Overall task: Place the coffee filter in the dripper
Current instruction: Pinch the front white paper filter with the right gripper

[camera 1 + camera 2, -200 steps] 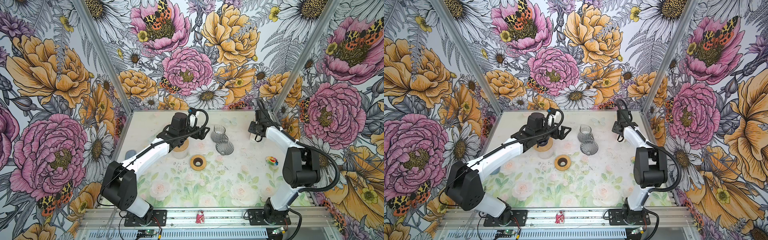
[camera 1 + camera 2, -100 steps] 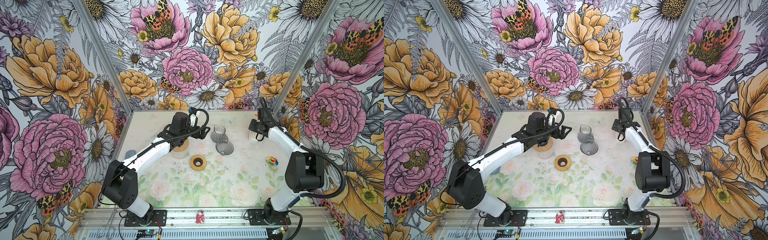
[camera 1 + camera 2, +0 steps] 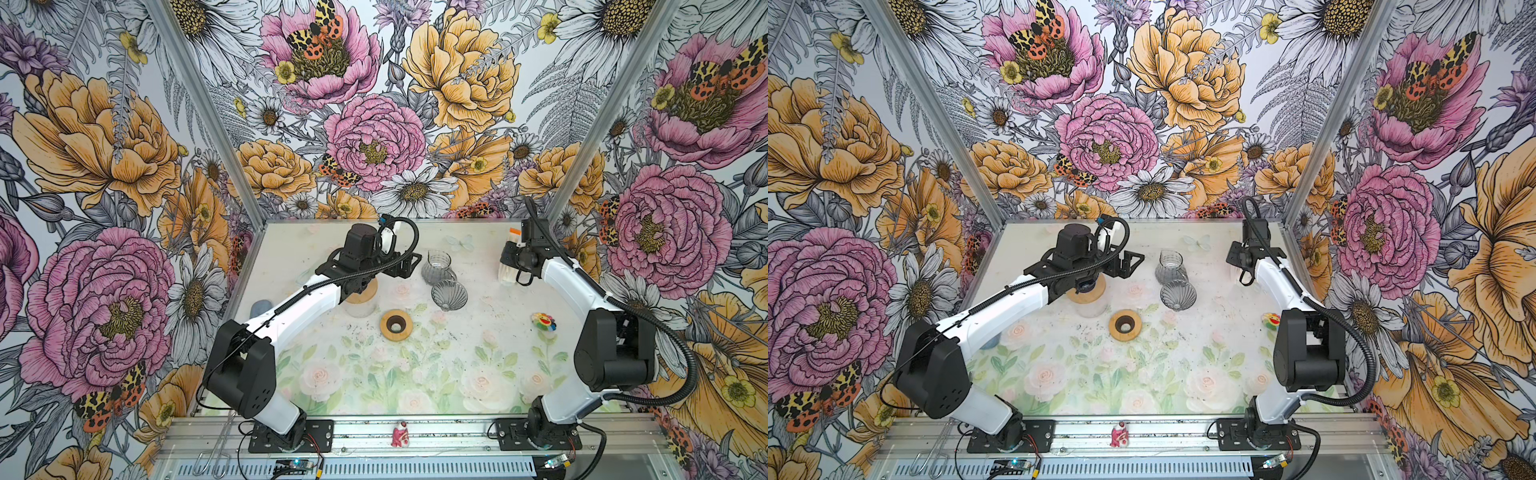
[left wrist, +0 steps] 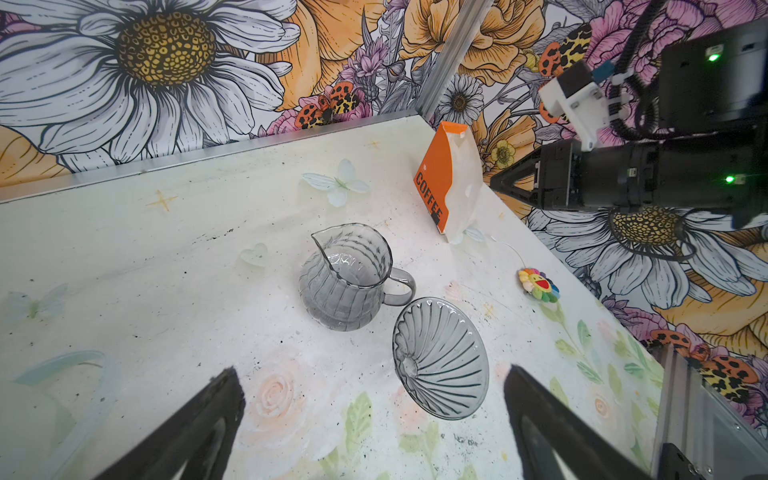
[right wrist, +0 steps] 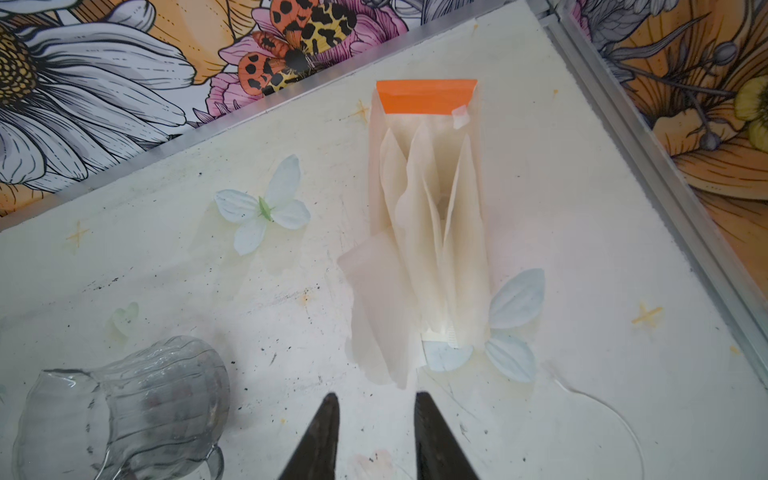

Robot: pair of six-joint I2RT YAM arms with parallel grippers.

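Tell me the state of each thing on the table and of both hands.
Dripper: tipped on its side, no filter in it.
Glass pitcher: upright, empty.
Filter pack: standing, open, filters fanned out.
Wooden ring: lying flat, nothing seated in it.
Left hand: wide open, empty.
Right hand: partly open, empty.

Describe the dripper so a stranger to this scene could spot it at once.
Start at the white floral table, toward its back middle, where two smoky glass pieces sit close together. The dripper is the nearer one, just in front of the handled pitcher. It is an open, ribbed cone with no handle or spout.
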